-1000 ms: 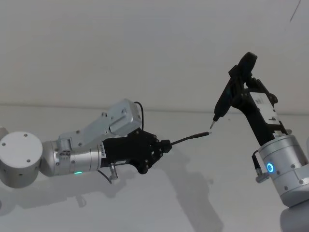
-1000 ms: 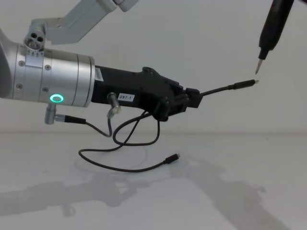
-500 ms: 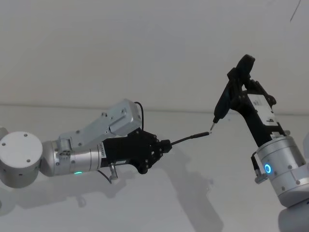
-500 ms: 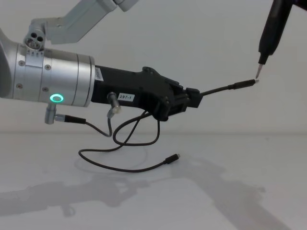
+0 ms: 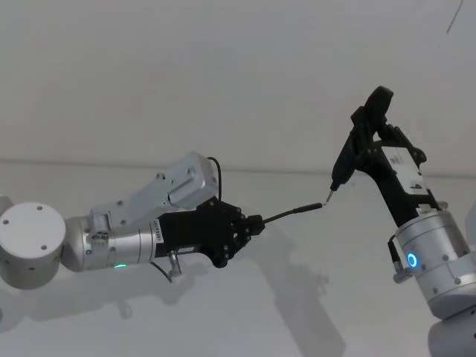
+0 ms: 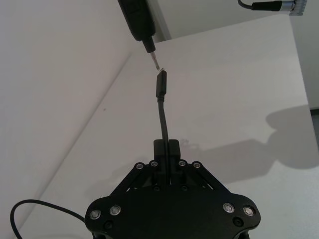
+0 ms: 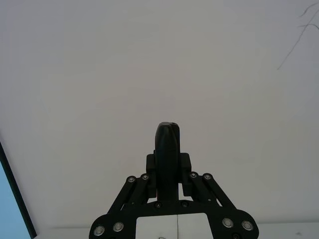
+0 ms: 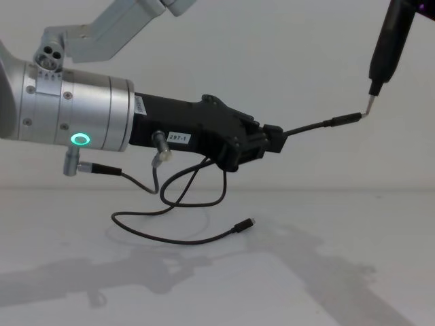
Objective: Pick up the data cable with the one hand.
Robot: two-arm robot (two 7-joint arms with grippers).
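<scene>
The left hand [image 8: 272, 139] is clamping the data cable [image 8: 319, 125] near one plug, holding that end out level above the white tabletop [image 8: 306, 272] while the rest is hanging in loops below. The right hand [image 5: 370, 145] is gripping a dark pointed tool [image 8: 386, 47], its tip meeting the plug.

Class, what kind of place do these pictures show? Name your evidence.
Probably a robotics test bench: a bare white table against a plain white wall, the black left gripper holding a thin black data cable, and the black right gripper holding a slim dark pointed tool.
</scene>
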